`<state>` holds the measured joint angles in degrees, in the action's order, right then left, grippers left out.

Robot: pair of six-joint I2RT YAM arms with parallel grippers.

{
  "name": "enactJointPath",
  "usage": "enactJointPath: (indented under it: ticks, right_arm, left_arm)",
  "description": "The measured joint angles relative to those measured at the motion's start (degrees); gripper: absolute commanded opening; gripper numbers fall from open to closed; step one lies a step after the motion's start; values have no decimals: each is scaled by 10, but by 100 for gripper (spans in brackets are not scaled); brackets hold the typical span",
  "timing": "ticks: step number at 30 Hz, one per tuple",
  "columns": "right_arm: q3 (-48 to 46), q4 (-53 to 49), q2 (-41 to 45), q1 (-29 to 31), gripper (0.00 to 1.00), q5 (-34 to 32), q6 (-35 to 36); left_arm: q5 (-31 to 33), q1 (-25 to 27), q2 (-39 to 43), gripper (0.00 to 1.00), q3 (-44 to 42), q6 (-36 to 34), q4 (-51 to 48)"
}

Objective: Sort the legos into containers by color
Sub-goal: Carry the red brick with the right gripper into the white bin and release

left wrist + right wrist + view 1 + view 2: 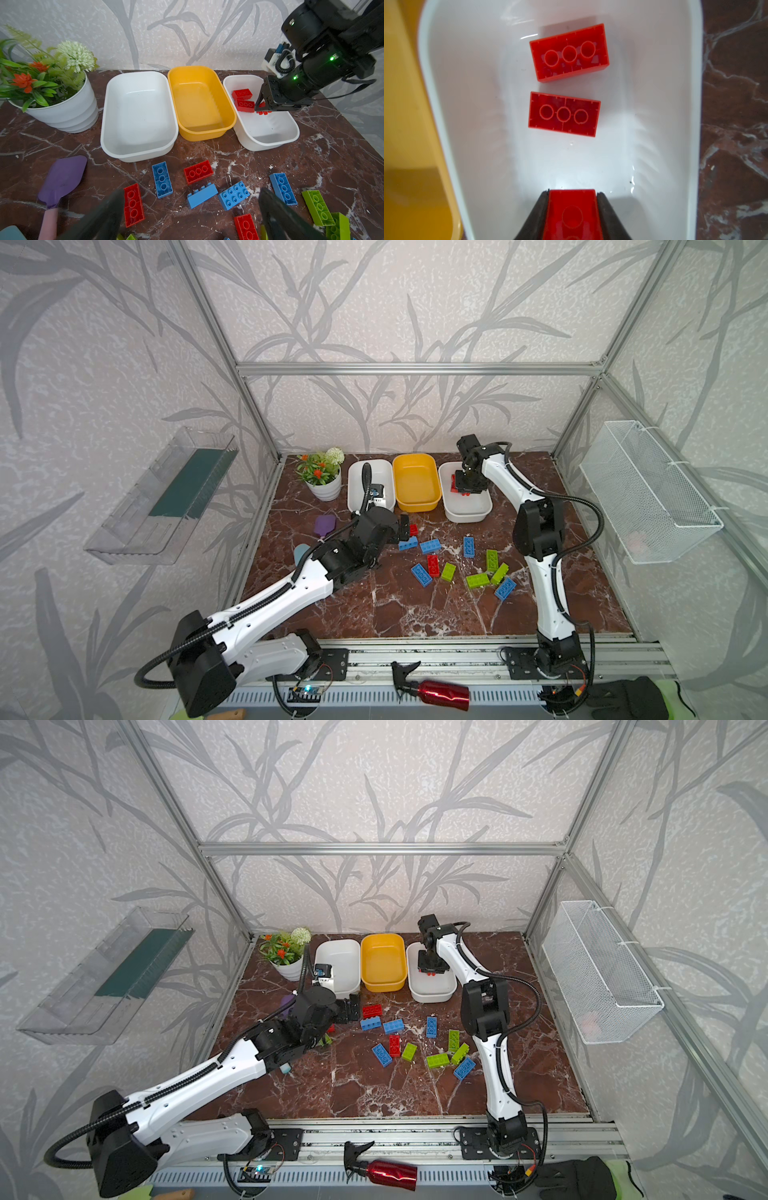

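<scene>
Two red legos (564, 113) occupy the tub (477, 124) below the right claw's (572, 193) brick (572, 216).

Pale grey wallpaper (415, 302) with a darker leaf-and-stem print wraps round me on three sides. A silver aluminium frame (415, 369) runs its crossbar along the back wall, and posts slant down into the corners. Under me is my worktop (415, 614): reddish-brown marble pattern, white veins, glossy, catching soft, even light. On the left wall there's a clear plastic shelf (137, 526) with a dark green strip inside. On the right wall, a white wire-mesh basket (648, 489). Along the near edge, a slotted metal rail (457, 651).
</scene>
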<state>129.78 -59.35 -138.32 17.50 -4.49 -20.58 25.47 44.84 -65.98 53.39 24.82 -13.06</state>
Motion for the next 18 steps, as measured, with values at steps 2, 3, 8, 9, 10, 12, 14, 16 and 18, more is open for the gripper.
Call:
enactJointPath:
  ticks: [2, 3, 8, 9, 10, 12, 14, 16, 18]
  right_arm:
    - [47, -20, -31, -3, 47, 0, 8]
    - [69, -28, -42, -3, 50, -1, 9]
    - [145, -69, -64, -3, 61, -1, 23]
    - [150, -74, -62, -3, 61, -2, 25]
    - [150, -78, -59, -3, 61, -2, 28]
    - [146, -89, -54, -2, 62, -3, 33]
    - [120, -95, -37, 2, 62, -6, 39]
    - [75, -97, -7, 7, 62, -6, 44]
    - [11, -92, 40, 12, 61, -4, 48]
  left_arm:
    - [2, -5, 1, 99, 5, -2, -3]
    - [2, -7, 1, 99, 7, -3, -4]
    - [2, -14, 1, 99, 10, -3, -8]
    - [1, -15, 1, 99, 10, -3, -9]
    - [1, -15, 1, 99, 10, -3, -11]
    - [0, -15, 0, 99, 10, -2, -12]
    - [-3, -15, -1, 99, 10, 2, -15]
    - [-8, -15, -2, 99, 10, 8, -19]
    - [-16, -15, -1, 99, 10, 18, -23]
